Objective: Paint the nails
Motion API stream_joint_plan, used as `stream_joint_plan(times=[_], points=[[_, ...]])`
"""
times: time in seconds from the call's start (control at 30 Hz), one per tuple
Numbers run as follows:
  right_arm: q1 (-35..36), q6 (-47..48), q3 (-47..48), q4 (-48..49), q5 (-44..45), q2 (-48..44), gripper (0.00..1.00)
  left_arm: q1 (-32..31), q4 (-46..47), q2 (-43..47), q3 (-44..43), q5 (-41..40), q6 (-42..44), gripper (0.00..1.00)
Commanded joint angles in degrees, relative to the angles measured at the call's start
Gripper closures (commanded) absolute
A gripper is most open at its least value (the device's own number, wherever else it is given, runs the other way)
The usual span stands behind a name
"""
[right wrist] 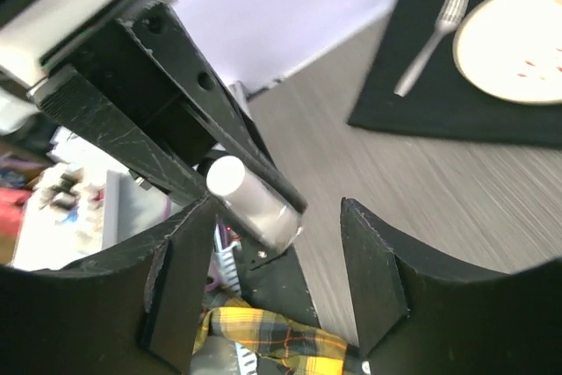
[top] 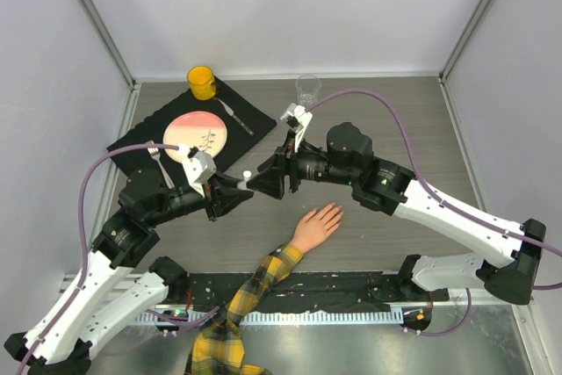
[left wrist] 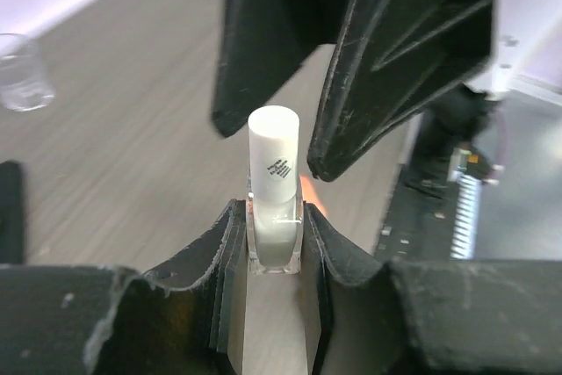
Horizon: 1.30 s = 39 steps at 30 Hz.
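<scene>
White-capped bottle (left wrist: 275, 226) sits clamped in the left gripper (left wrist: 275, 217). The right gripper (right wrist: 279, 217) stands spread around the cap (left wrist: 273, 151), which is not yet off. The nails (top: 335, 212) look bare, so all painting remains.

The mannequin hand (top: 316, 226) lies with its fingers outstretched. Just beyond it, the left gripper (top: 242, 185) and right gripper (top: 262, 182) meet at a white-capped bottle (top: 248, 175). Farther beyond it stand a pink plate (top: 195, 133), yellow cup (top: 201, 82) and clear glass (top: 307, 88).
</scene>
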State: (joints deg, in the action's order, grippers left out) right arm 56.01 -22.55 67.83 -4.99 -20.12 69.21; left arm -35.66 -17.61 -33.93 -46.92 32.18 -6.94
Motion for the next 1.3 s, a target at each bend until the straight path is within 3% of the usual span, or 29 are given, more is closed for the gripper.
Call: stream_joint_plan(times=[0.0,0.17,0.3,0.57,0.73,0.87,1.0,1.03,1.07,1.17,1.2,1.23,1.27], points=[[5.5,2.58,7.48,-10.72,19.83,0.48,0.36,-0.2,0.11,0.8,-2.21,-10.64,4.92,1.0],[9.29,2.95,12.85,-12.59,26.62,5.05,0.39,-0.11,0.47,0.62,-1.78,-12.67,4.04,1.0],[9.91,3.21,15.13,-14.08,28.99,7.78,0.47,-0.2,1.08,1.15,-1.42,-11.97,3.07,1.0],[10.44,4.08,15.92,-12.14,29.08,9.71,0.6,-0.2,1.52,1.24,-1.07,-10.21,1.76,1.0],[10.88,5.23,17.42,-13.2,29.61,10.24,0.6,-0.11,-0.14,-0.25,-1.95,-9.77,1.14,1.0],[10.96,5.93,17.6,-13.81,29.61,10.51,0.66,-0.11,-1.2,-1.49,-3.0,-7.76,0.26,1.0],[11.05,7.34,17.42,-14.6,26.72,10.6,0.99,-0.11,-0.94,-1.93,-3.62,-4.24,-0.62,1.0],[10.97,8.21,16.81,-14.69,25.84,10.33,0.99,-0.2,-0.68,-1.75,-3.71,-3.1,-0.62,1.0],[10.88,9.0,16.2,-14.78,24.27,9.2,0.99,-0.2,-0.59,-1.58,-3.8,-1.7,-0.44,1.0],[8.51,14.08,12.16,-13.29,6.56,4.82,0.99,-0.11,1.77,-2.19,-4.5,10.84,-1.84,1.0],[7.72,15.85,10.58,-12.24,-0.29,3.31,0.99,-0.11,3.53,-2.54,-4.24,21.58,-3.15,1.0],[5.8,17.26,6.3,-8.23,-16.02,1.47,0.99,-0.2,5.81,-3.24,-3.89,26.04,-8.04,1.0],[4.3,15.79,3.65,-4.54,-23.57,-0.02,0.99,-0.11,13.4,-4.38,-3.19,30.52,-11.48,1.0]])
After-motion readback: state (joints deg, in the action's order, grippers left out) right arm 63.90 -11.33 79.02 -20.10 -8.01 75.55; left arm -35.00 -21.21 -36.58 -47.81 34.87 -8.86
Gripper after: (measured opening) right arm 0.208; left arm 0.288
